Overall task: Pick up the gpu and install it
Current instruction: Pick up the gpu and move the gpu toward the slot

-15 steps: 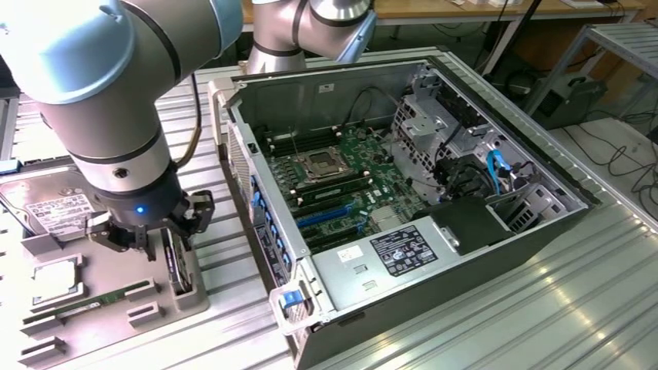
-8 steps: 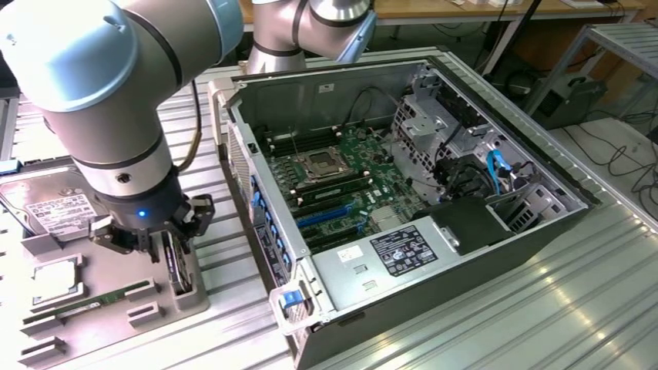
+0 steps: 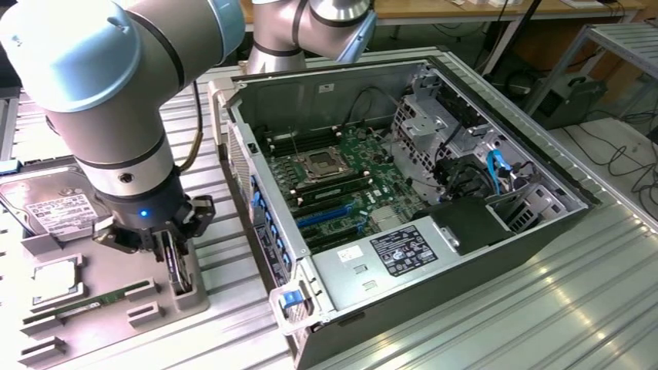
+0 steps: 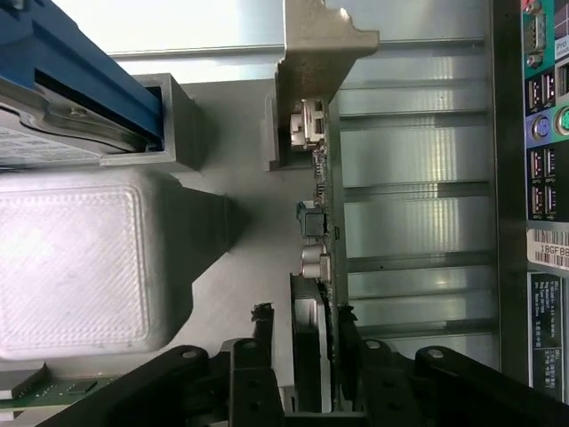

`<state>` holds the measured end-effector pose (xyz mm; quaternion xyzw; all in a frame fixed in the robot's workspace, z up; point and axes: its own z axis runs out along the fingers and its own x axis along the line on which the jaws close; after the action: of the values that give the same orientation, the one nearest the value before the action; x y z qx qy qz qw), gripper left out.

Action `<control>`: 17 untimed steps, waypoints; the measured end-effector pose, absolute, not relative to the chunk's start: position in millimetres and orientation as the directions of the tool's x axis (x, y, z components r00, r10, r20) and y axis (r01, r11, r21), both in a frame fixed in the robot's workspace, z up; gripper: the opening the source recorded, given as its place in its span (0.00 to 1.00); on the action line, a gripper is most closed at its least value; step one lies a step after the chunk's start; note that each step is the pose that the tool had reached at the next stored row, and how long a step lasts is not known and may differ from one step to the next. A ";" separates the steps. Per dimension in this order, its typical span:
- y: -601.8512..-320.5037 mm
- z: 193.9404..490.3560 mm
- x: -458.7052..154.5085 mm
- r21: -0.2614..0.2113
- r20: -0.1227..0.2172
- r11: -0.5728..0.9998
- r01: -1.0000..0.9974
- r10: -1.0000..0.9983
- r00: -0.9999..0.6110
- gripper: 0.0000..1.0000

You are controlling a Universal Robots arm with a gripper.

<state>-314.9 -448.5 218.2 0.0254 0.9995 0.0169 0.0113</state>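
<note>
Down low, tool (image 4: pixel 304 313) astride upright gpu (image 4: pixel 322 169), power-supply label (image 3: pixel 406 250) text illegible.

- Exterior view: high, angled down, mid-range, over case (image 3: pixel 298 100) and tray (image 3: pixel 190 301).
- Wrist view: close, straight down on gpu (image 4: pixel 327 213) edge.
- Shared: gpu, tray, case's rear.

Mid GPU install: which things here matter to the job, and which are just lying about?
For the job:
- gpu, upright in the tray
- gripper, down at the gpu
- open PC case
- motherboard

Lying about:
- hard drive
- RAM stick
</note>
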 end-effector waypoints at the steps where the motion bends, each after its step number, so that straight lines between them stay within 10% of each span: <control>1: -448.5 218.2 -314.9 0.034 -0.022 0.998 0.050 0.051 -0.998 0.37; 17: -448.4 218.3 -314.8 0.034 -0.022 0.998 0.050 0.051 -0.998 0.28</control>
<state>-314.8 -448.4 218.3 0.0254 0.9995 0.0166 0.0114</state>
